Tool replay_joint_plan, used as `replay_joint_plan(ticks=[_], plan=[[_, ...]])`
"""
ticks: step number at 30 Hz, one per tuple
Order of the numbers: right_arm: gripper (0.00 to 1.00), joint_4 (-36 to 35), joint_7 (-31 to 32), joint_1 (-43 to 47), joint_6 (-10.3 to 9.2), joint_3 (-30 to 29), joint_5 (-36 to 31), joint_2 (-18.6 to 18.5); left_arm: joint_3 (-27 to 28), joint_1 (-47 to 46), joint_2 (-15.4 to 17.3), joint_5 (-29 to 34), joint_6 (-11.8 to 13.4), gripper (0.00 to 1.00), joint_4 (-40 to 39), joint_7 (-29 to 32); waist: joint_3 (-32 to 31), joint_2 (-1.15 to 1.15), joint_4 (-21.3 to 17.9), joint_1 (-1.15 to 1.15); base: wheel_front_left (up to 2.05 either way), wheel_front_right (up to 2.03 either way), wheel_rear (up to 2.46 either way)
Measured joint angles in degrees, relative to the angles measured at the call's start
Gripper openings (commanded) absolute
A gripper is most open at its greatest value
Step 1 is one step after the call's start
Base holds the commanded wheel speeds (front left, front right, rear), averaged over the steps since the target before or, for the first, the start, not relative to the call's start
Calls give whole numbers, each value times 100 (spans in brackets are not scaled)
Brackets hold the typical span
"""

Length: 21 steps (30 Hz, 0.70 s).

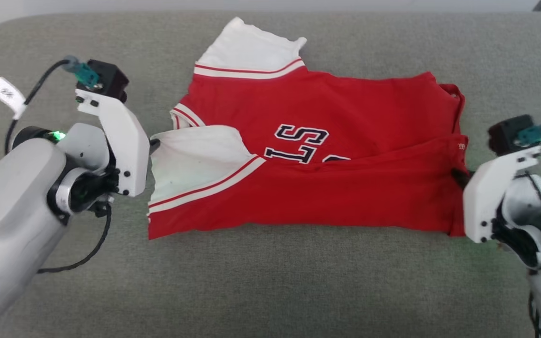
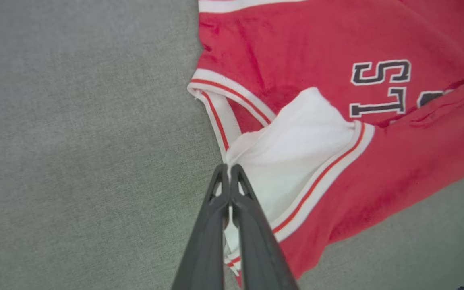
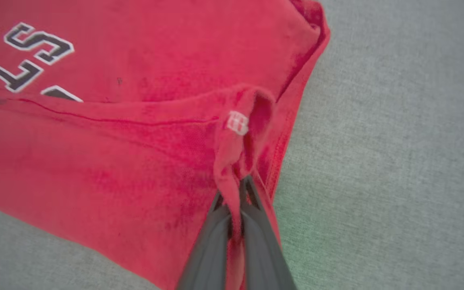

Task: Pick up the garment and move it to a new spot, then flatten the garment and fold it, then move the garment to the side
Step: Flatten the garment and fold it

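The garment (image 1: pixel 327 155), a red T-shirt with white sleeves and dark letters, lies on the grey cushion with its near half folded over the far half. My left gripper (image 1: pixel 154 144) is shut on the edge of the folded-over white sleeve (image 2: pixel 292 161), its tips (image 2: pixel 229 167) pinching the cloth. At the other end my right gripper (image 1: pixel 458 176) is shut on the red hem, and the fabric (image 3: pixel 232 161) bunches up between its fingers (image 3: pixel 252 225). The second white sleeve (image 1: pixel 247 51) lies flat at the far left of the shirt.
The grey cushion (image 1: pixel 270 291) stretches wide in front of the garment and to both sides. A white tag (image 1: pixel 6 96) and a black cable hang off my left arm. The cushion's far edge runs just beyond the far sleeve.
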Motion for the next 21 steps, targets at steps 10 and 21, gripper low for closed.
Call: replay_joint_plan(ticks=[10,21], plan=[[31,1045,-99,-624,0,353,-79,252,-141,-402,-909,-178,-638,49,2197,185,193,0,-172,0,0,0,0],[100,517,-374,-754,0,260,110,169,-88,-849,-824,-118,-702,100,2583,153,26,0,-232,0,0,0,0]])
